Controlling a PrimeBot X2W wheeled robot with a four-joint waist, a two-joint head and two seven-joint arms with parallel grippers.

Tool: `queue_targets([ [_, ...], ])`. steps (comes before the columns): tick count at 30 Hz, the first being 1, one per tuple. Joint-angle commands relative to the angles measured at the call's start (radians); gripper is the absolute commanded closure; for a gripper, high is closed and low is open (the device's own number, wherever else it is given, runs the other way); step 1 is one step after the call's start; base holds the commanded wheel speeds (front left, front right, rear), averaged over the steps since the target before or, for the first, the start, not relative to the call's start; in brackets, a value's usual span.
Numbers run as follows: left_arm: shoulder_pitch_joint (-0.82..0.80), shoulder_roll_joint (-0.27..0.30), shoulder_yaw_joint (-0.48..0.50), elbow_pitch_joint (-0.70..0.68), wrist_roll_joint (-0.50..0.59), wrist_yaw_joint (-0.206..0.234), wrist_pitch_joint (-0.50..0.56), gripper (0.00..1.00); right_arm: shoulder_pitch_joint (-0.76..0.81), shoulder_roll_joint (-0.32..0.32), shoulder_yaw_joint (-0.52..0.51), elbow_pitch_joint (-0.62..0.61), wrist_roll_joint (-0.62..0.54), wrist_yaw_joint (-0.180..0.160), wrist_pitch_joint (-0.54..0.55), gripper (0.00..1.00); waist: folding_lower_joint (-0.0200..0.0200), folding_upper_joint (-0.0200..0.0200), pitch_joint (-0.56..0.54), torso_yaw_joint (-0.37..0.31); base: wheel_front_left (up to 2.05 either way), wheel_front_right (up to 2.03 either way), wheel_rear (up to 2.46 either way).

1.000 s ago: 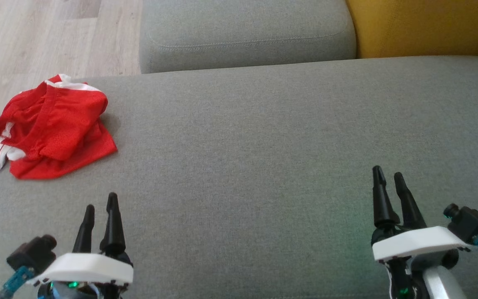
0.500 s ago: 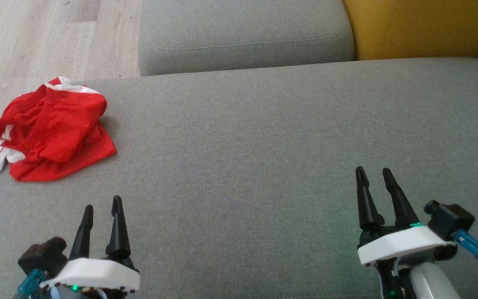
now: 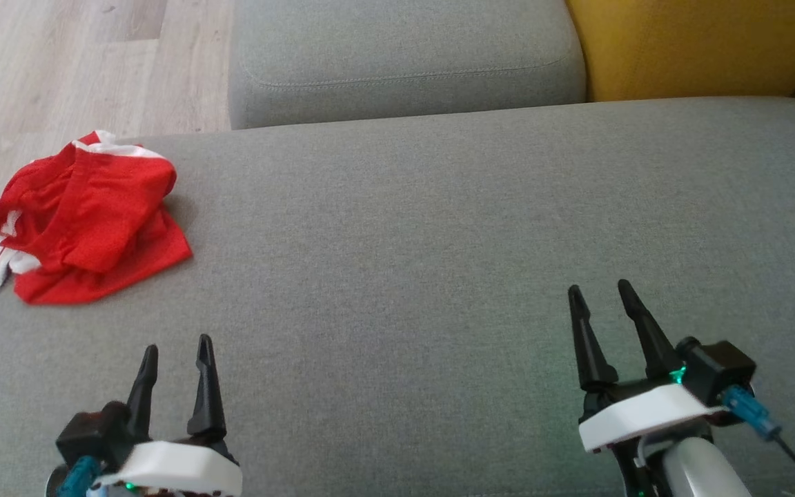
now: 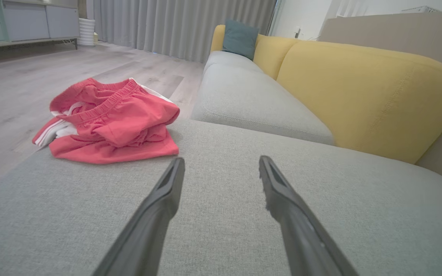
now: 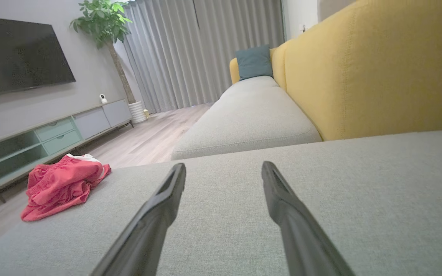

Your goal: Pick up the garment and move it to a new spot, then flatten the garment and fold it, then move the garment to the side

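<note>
A crumpled red garment (image 3: 83,219) with white stripes lies at the far left corner of the grey sofa seat (image 3: 439,241), partly hanging over the edge. It also appears in the left wrist view as a red heap (image 4: 109,120) and in the right wrist view as a small red heap (image 5: 61,184). My left gripper (image 3: 177,348) hovers open over the seat near its front left, well short of the garment. My right gripper (image 3: 601,293) is open at the front right, with nothing between its fingers.
A second grey cushion (image 3: 404,59) and a yellow backrest (image 3: 701,45) lie beyond the seat. Wooden floor (image 3: 38,69) drops away at the left. The right wrist view shows a TV cabinet (image 5: 48,134) and a potted plant (image 5: 106,23).
Both grippers stayed open. The right gripper moved left and the left gripper slid slightly down and right in the head view. The garment has not moved.
</note>
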Motion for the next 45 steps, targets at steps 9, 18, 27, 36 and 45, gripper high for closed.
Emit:
queue_targets([
  [9, -0.023, 0.015, 0.012, -0.030, 0.113, 0.023, -0.042, 0.00, -0.075, -0.008, 0.046, -0.019, -0.129, 0.007, -0.039, 0.00, 0.0000, -0.0001, -0.002, -0.003, 0.00, 0.00, 0.00],
  [18, -0.023, 0.015, 0.009, -0.017, 0.142, 0.028, -0.056, 0.00, -0.086, -0.008, 0.030, 0.022, -0.161, 0.008, -0.052, 0.00, 0.0000, -0.0001, -0.003, -0.005, 0.00, 0.00, 0.00],
  [27, -0.023, 0.015, 0.011, -0.012, 0.121, 0.032, -0.056, 0.00, -0.094, -0.008, 0.017, 0.046, -0.142, 0.008, -0.052, 0.00, 0.0000, -0.0001, -0.003, -0.006, 0.00, 0.00, 0.00],
  [36, -0.024, 0.015, 0.013, -0.009, 0.113, 0.032, -0.056, 0.00, -0.098, -0.008, 0.017, 0.052, -0.139, 0.008, -0.052, 0.00, 0.0000, -0.0001, -0.002, -0.007, 0.00, 0.00, 0.00],
  [45, -0.024, 0.015, 0.016, -0.010, 0.109, 0.031, -0.056, 0.00, -0.098, -0.008, 0.018, 0.050, -0.141, 0.008, -0.052, 0.00, 0.0000, -0.0001, -0.002, -0.008, 0.00, 0.00, 0.00],
])
